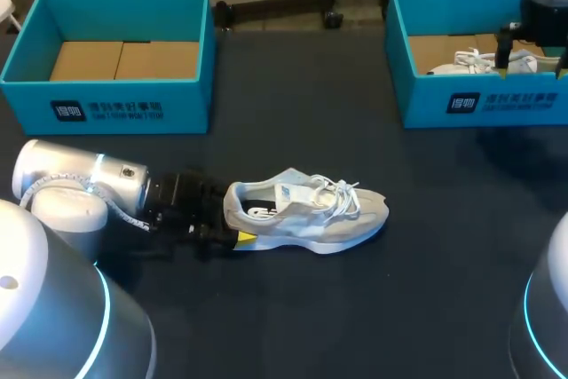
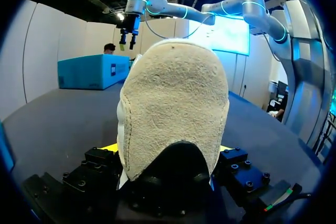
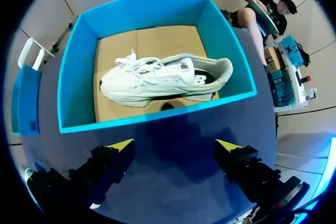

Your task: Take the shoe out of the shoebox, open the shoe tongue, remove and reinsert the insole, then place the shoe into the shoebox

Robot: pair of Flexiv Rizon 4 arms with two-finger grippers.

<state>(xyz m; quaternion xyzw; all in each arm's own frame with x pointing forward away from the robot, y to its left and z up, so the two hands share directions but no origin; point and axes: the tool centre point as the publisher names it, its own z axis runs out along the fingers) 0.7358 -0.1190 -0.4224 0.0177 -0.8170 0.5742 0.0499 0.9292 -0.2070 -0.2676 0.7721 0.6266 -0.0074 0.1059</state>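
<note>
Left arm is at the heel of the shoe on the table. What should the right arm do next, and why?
Probably swing the right gripper, which is open and hovering above the right shoebox, across to the tongue of the shoe on the table. That shoe is out of its box with the left gripper at its heel, and nothing is working the tongue yet.

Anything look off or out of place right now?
Nothing stands out. The shoe stands upright on the table, heel in the left claw; the second shoe lies inside the right box, and the open right claw hangs near that box.
</note>
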